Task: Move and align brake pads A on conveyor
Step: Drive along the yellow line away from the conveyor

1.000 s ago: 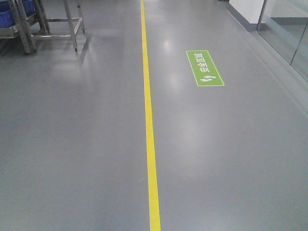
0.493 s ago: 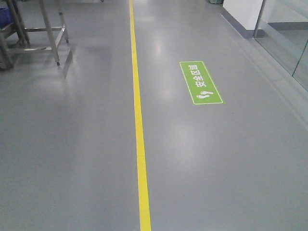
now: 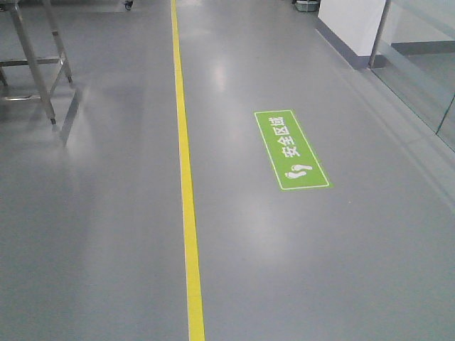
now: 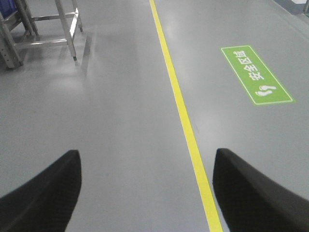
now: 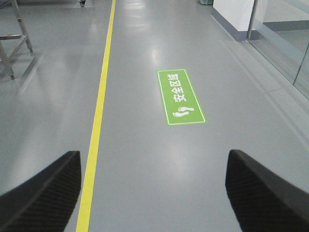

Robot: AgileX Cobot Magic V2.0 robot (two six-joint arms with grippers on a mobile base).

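While both wrists show parted fingers | front: yellow line, sign

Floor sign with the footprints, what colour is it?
The floor sign is green with white markings, best in the right wrist view.

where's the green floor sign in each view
Front-facing: green floor sign right of centre, at mid-height.
Left wrist: green floor sign in the upper right, close to the edge.
Right wrist: green floor sign near the centre, slightly right.
Shared landmark: the yellow line, which runs to the sign's left in all three views.
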